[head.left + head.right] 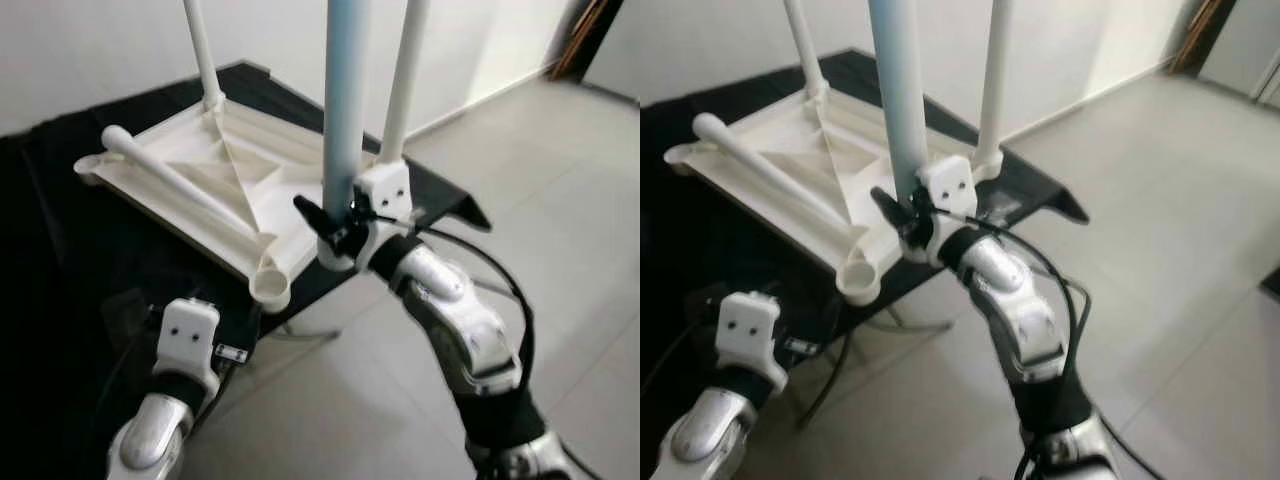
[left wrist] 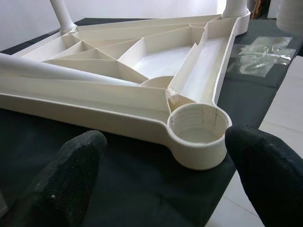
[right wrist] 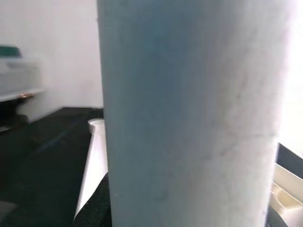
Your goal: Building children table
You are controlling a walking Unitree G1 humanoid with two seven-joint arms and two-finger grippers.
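A black cloth-covered work surface (image 1: pixel 60 230) fills the left and centre of the left eye view, its corner pointing right. Pale grey floor tiles (image 1: pixel 560 180) spread across the right and bottom. A plain white wall (image 1: pixel 90 50) runs along the top. A dark brown wooden door frame (image 1: pixel 585 35) stands in the upper right corner. A crumpled clear plastic bag (image 2: pixel 260 54) lies on the cloth, upper right of the left wrist view.

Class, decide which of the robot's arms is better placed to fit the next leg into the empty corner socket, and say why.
Right. The right gripper already holds a leg upright near the empty socket; the left gripper's fingers are open, holding nothing.
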